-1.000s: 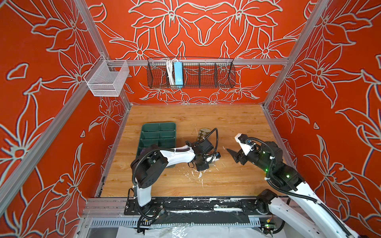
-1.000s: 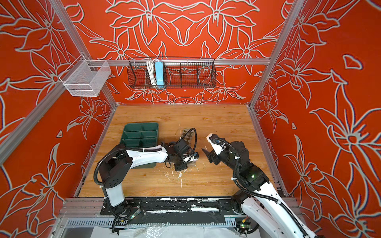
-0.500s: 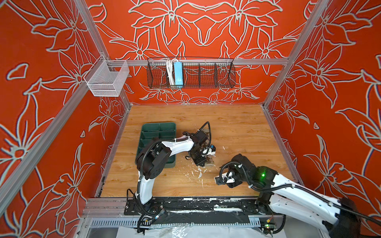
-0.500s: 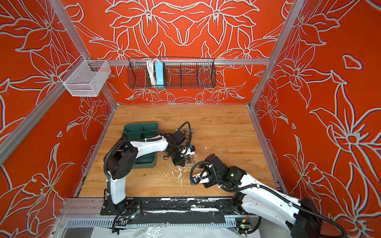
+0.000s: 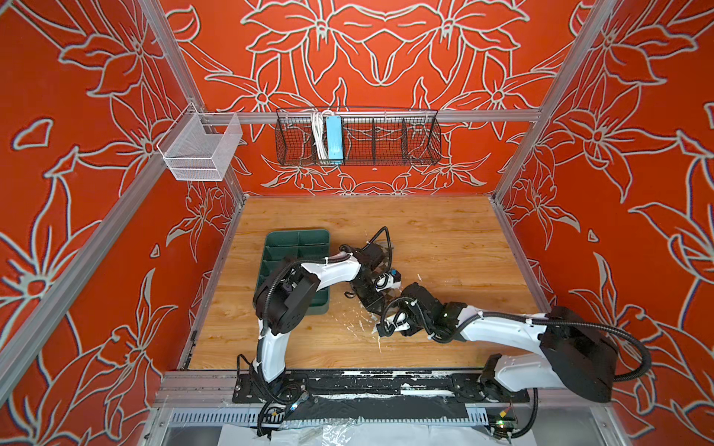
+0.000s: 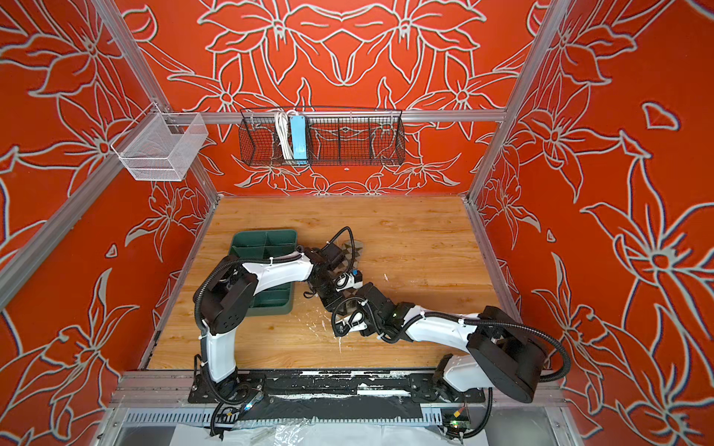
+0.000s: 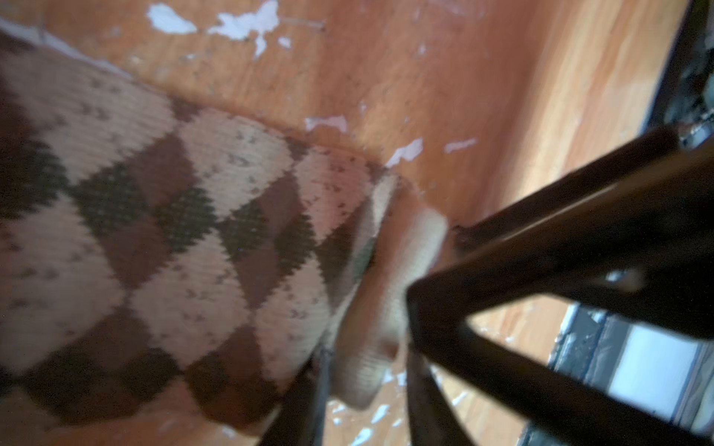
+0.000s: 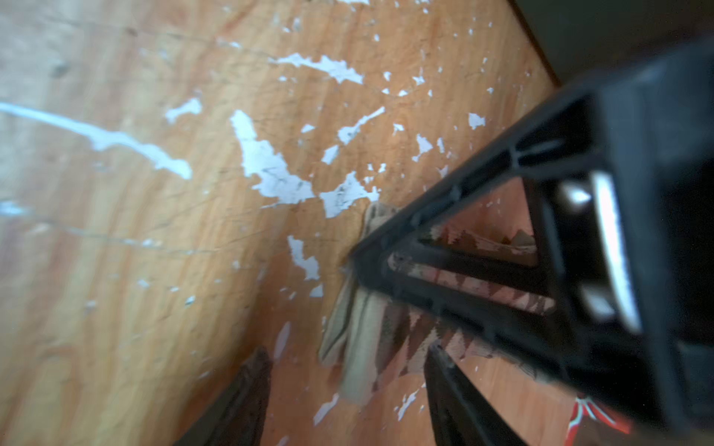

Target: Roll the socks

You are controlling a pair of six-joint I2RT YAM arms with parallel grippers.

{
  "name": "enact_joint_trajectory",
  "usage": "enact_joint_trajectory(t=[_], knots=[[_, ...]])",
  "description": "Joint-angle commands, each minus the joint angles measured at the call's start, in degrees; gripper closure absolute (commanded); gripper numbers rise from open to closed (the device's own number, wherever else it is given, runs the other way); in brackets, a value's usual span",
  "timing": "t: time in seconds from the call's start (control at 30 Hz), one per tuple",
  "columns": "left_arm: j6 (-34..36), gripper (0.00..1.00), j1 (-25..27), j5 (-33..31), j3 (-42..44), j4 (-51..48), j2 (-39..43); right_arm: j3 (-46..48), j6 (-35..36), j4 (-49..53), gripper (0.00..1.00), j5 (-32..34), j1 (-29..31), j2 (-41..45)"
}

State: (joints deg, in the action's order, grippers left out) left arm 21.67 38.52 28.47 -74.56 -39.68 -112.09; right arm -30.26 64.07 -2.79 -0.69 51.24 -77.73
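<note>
A beige-and-brown argyle sock (image 7: 174, 239) lies flat on the wooden table; in both top views only bits of it (image 5: 382, 259) (image 6: 353, 251) show past the arms. My left gripper (image 7: 367, 386) (image 5: 369, 303) is low over the sock's plain beige end, open, with that end between its fingers (image 7: 425, 386). My right gripper (image 8: 347, 394) (image 5: 382, 314) comes in from the other side of the same end, open wide, with the sock's edge (image 8: 363, 340) lying between its fingers untouched. The two grippers are almost touching.
A green compartment tray (image 5: 297, 247) sits on the table under the left arm. White flakes (image 8: 270, 166) are scattered on the wood. A black wire basket (image 5: 386, 139) and a white mesh basket (image 5: 197, 150) hang on the walls, well above.
The right arm has swung down from a raised pose at the right to the sock's near end. The left gripper has gone from shut to open and shifted slightly toward the back.
</note>
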Motion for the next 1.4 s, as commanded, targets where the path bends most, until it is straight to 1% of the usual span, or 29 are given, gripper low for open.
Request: enact_joint_trajectory(t=[0.0, 0.07, 0.17, 0.33, 0.43, 0.5, 0.6, 0.67, 0.73, 0.83, 0.93, 1.0, 1.07, 1.13, 1.23, 1.3, 1.37], knots=[[-0.09, 0.45, -0.2, -2.25, 1.25, 0.04, 3.45, -1.26, -0.31, -3.63, 0.35, 1.96, 0.18, -0.59], [-0.18, 0.36, -0.21, -3.32, 2.1, 0.61, 6.45, -0.94, -0.05, -3.65, 0.35, 2.06, 0.0, -0.63], [-0.84, 0.3, -0.25, -6.41, 3.73, 2.28, 11.93, -0.7, 0.18, -3.43, 0.37, 2.01, -0.04, -0.67], [-3.78, 0.25, -1.36, -10.12, 7.87, 7.43, 22.78, -1.43, -0.94, -3.26, 0.42, 0.93, -0.08, -1.78], [-6.56, 0.22, -2.34, -14.0, 12.27, 12.26, 31.0, -1.62, -1.92, -3.45, 0.45, 0.47, 0.01, -2.83], [-8.32, 0.18, -3.04, -17.66, 15.97, 16.09, 36.89, -1.56, -2.26, -3.79, 0.47, 0.17, 0.0, -3.66], [-10.38, 0.11, -3.79, -22.74, 21.02, 21.28, 46.09, -1.99, -3.26, -3.89, 0.55, -0.17, 0.0, -5.06], [-10.6, 0.09, -3.98, -24.41, 23.66, 23.56, 51.26, -2.54, -4.12, -3.37, 0.64, -0.33, 0.01, -5.87], [-10.44, 0.06, -4.16, -24.33, 25.4, 24.26, 55.0, -3.7, -5.12, -1.99, 0.75, -0.76, 0.04, -6.66], [-8.82, 0.06, -4.11, -22.59, 25.52, 21.64, 59.31, -5.53, -6.48, 0.82, 0.92, -1.82, 0.04, -7.57], [-5.37, 0.06, -4.16, -20.43, 25.24, 19.23, 62.01, -7.9, -8.2, 4.77, 0.99, -3.06, -0.06, -8.2], [-2.04, 0.06, -4.11, -19.0, 25.01, 18.15, 63.77, -10.41, -10.15, 8.93, 1.0, -4.27, -0.19, -8.66], [1.0, 0.06, -4.07, -18.36, 24.56, 17.46, 65.6, -13.52, -12.44, 14.02, 1.0, -7.11, -0.89, -9.27], [5.13, 0.07, -4.07, -16.41, 24.16, 16.69, 67.48, -17.58, -14.76, 21.54, 1.0, -12.74, -2.2, -10.18], [12.08, 0.07, -3.5, -13.59, 23.98, 15.6, 69.56, -23.55, -17.51, 31.18, 1.0, -19.38, -4.21, -12.84], [16.17, 0.07, -2.25, -13.34, 23.0, 13.47, 69.65, -26.65, -18.39, 35.77, 1.0, -22.52, -5.58, -14.73], [20.03, 0.08, 0.08, -15.01, 22.66, 11.58, 68.93, -28.59, -18.92, 38.0, 1.0, -24.53, -6.78, -16.08]])
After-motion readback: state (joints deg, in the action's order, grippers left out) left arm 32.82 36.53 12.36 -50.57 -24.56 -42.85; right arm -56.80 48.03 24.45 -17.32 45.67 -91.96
